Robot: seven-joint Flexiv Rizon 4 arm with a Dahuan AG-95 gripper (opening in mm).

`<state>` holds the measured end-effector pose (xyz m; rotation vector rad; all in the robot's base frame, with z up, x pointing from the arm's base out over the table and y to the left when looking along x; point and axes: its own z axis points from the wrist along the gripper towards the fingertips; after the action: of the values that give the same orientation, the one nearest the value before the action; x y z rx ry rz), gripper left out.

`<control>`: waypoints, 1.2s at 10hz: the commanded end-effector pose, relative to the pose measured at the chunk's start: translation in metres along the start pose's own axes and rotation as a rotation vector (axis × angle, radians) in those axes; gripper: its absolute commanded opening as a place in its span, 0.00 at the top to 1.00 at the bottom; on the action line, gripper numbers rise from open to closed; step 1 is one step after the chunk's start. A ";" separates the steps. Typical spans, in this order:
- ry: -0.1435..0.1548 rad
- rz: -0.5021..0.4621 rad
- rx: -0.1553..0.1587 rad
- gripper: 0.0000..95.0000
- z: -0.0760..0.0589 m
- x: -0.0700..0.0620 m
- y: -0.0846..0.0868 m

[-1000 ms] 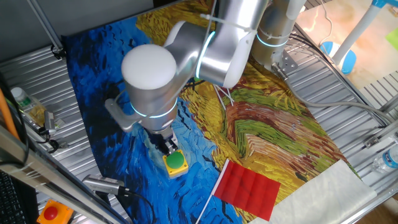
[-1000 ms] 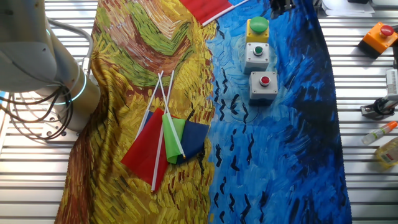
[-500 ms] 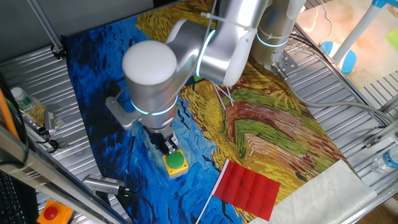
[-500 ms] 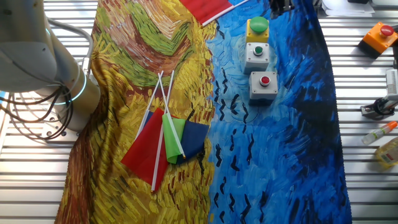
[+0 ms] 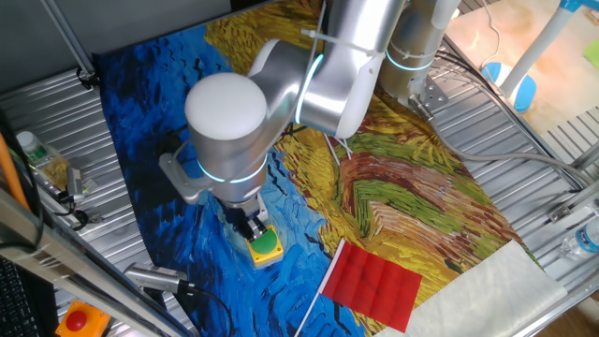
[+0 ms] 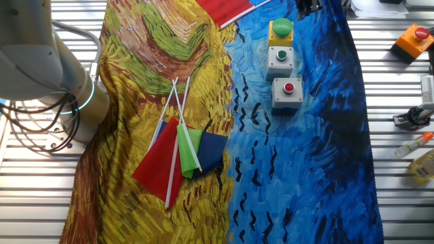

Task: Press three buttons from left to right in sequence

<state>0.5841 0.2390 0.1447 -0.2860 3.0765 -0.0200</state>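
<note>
Buttons: three boxes in a straight row on the painted cloth (image 6: 224, 129), touching or nearly so.
Yellow box (image 5: 264, 245): green dome up, beside pincer (image 5: 251, 227).
Green-button box (image 6: 279, 62): middle.
Red-button box (image 6: 287, 93): far end.
Pincer: black fingertips above and to the side of the dome, clear of it; spread unclear.

Three small push-button boxes sit in a row on the painted cloth: one grey box with a red button (image 6: 287, 92), one grey box with a small green button (image 6: 279, 61), and one yellow box with a green dome (image 6: 281, 31). One orange box with a red button (image 6: 413, 39) lies off the cloth. One red flag (image 5: 374, 284) lies alone, and one bundle of small flags (image 6: 180, 153) lies separately
</note>
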 end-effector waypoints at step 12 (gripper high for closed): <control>-0.018 -0.015 0.000 1.00 0.006 0.008 -0.006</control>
<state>0.5775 0.2321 0.1387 -0.3072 3.0581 -0.0184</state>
